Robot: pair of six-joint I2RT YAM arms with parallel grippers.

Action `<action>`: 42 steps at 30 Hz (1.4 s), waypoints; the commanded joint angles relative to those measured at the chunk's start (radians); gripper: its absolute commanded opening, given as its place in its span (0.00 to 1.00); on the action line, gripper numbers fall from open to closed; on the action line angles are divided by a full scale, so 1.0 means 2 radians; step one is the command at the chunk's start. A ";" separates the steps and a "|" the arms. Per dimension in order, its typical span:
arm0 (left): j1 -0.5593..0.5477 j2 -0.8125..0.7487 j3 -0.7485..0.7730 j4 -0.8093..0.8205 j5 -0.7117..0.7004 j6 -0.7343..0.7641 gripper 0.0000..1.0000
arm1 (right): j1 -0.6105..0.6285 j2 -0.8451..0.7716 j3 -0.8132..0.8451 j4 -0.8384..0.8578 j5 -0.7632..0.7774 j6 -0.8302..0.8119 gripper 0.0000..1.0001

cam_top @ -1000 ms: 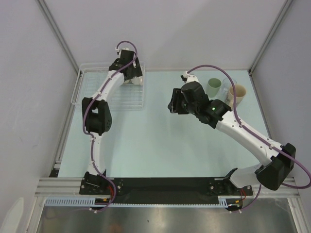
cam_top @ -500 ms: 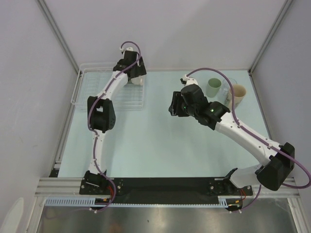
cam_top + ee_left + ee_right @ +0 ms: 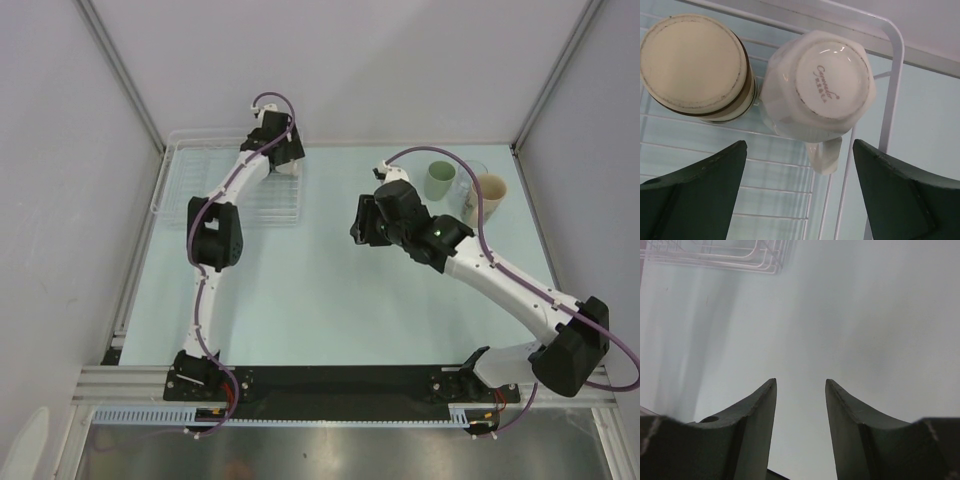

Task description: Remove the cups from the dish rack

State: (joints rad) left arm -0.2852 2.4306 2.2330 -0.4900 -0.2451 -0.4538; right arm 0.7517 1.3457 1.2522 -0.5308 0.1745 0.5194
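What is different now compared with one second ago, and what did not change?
The left claw moved a little farther from the arm bases, toward the far right corner of the rack. It hangs open above the white cup and the brown cup. Nothing was grasped or released. The right claw, open and empty, hardly shifted. The green cup, glass and beige cup stayed in place.

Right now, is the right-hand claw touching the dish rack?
Apart. The top view shows the right gripper over bare table, well clear of the dish rack.
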 commanded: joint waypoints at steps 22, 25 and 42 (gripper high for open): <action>-0.023 -0.026 -0.099 0.071 -0.017 -0.028 0.26 | -0.008 -0.025 -0.032 0.030 -0.003 0.001 0.48; -0.023 -0.033 -0.106 0.072 -0.016 -0.025 0.00 | -0.009 -0.022 -0.034 0.034 -0.006 0.003 0.48; -0.027 -0.108 -0.175 0.092 -0.035 -0.012 0.00 | -0.008 -0.032 -0.049 0.046 -0.011 0.013 0.47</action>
State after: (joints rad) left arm -0.3317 2.3600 1.9263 -0.3225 -0.2852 -0.4889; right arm 0.7372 1.3197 1.1648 -0.4782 0.1543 0.5304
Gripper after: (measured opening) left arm 0.212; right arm 0.473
